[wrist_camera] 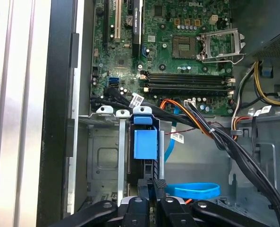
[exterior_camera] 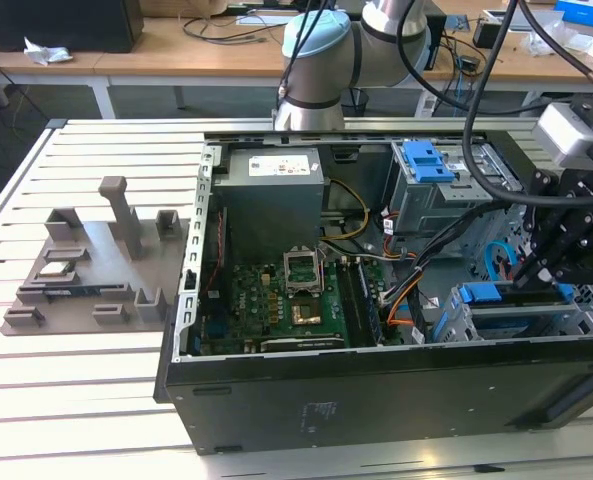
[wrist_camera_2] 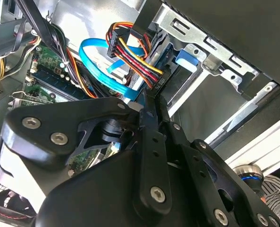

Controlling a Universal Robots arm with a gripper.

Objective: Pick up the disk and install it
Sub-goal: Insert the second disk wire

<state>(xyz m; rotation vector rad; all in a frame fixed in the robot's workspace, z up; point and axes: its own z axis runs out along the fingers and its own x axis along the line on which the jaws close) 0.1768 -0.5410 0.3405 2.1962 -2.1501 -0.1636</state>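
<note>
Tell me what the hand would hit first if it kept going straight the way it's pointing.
Probably the blue carrier of the disk standing in the drive bay, directly ahead of the hand in the first wrist view; whether they already touch is unclear.

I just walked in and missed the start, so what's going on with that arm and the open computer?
A robot arm is working inside an open computer case lying on its side. Its gripper is down at the drive cage near the exterior view's right, right at the blue-framed disk that stands on edge in a cage slot. In the first wrist view the fingertips sit at the disk's near edge. The motherboard lies exposed beside the cage.
</note>
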